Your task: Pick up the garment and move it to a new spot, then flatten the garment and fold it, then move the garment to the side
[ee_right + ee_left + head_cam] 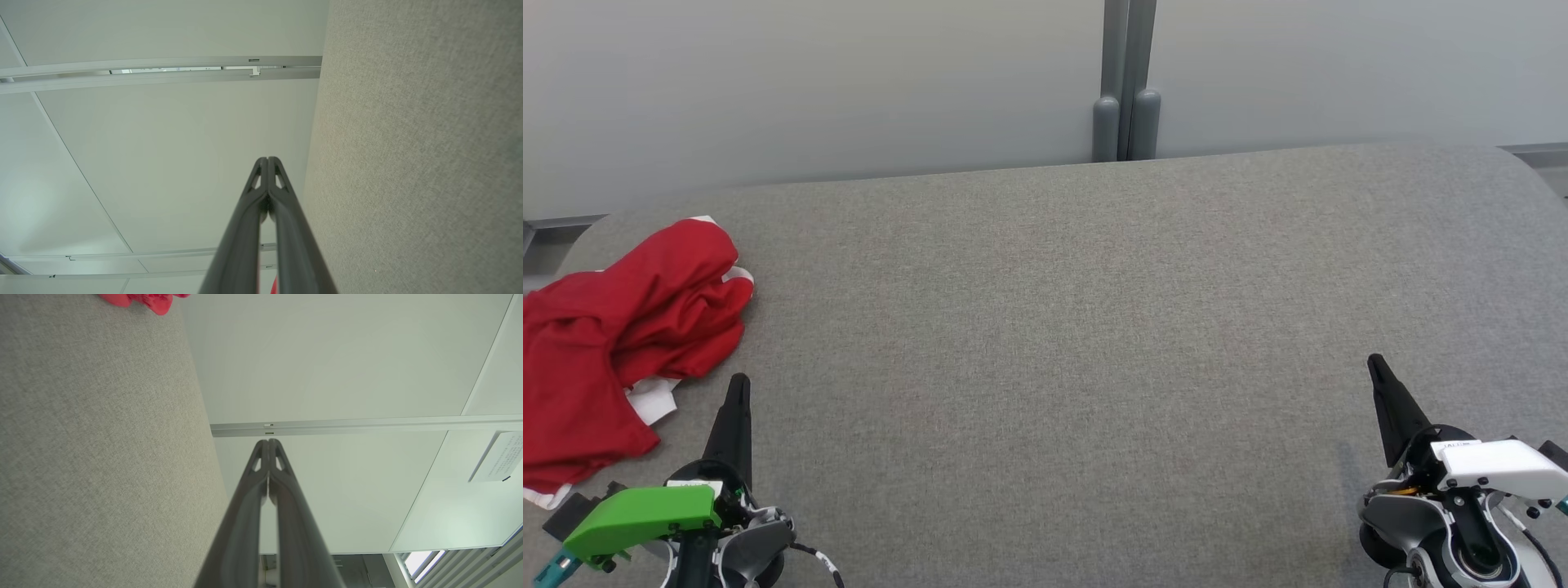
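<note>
The crumpled red garment (pixel 629 327) lay at the left of the bench (pixel 1054 327), just beside the left gripper (pixel 739 384). The right gripper (pixel 1377 363) sat well apart. Both were closed and empty.

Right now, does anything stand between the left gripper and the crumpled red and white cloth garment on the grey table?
Nothing visible does. The crumpled red and white garment lies near the left edge of the grey fabric-covered table, beside the shut left gripper, with only bare surface between them.

The right claw (pixel 267 160) is closed, pale wall panels (pixel 171 155) at view left, grey fabric surface (pixel 408 143) at right.
</note>
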Controlling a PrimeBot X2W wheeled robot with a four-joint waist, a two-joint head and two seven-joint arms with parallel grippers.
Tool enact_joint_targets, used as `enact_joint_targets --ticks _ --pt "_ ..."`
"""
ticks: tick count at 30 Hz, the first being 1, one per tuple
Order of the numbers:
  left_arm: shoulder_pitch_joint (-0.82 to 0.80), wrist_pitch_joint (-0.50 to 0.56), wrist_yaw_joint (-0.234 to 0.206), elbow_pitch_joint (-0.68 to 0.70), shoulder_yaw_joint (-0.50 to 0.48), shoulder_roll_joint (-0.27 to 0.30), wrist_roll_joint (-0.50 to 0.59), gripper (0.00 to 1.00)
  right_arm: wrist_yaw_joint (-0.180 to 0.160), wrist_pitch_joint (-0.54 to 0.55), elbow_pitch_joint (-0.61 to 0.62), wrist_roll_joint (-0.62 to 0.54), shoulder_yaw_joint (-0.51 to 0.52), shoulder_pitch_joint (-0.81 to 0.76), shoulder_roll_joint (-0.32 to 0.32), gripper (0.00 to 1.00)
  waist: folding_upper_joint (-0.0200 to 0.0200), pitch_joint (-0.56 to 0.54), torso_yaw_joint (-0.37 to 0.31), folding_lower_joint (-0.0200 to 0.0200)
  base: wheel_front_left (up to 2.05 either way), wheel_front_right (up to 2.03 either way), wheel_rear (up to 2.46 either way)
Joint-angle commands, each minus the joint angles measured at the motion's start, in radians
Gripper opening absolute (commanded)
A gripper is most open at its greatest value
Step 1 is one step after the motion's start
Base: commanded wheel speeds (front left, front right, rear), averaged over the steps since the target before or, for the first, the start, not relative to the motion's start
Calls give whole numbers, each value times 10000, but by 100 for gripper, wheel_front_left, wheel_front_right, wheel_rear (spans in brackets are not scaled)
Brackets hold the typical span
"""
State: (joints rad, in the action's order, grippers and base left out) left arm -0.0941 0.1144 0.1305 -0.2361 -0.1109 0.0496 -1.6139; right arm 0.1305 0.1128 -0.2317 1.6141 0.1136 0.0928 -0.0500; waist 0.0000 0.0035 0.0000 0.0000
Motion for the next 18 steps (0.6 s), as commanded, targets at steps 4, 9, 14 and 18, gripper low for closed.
enact_joint_targets --ticks 4,9,14,18 --pt "-168 13 8 15 -19 23 66 0 8 -12 -19 -81 -1 112 -19 0 0 0 0 0 0 0 0" --pt "-168 13 8 15 -19 23 66 0 8 -12 -19 -81 -1 112 -19 0 0 0 0 0 0 0 0" --pt "-168 13 8 15 -19 23 66 0 8 -12 -19 -81 -1 112 -19 0 0 0 0 0 0 0 0" --pt "-168 13 8 15 -19 23 66 0 8 -12 -19 -81 -1 112 -19 0 0 0 0 0 0 0 0"
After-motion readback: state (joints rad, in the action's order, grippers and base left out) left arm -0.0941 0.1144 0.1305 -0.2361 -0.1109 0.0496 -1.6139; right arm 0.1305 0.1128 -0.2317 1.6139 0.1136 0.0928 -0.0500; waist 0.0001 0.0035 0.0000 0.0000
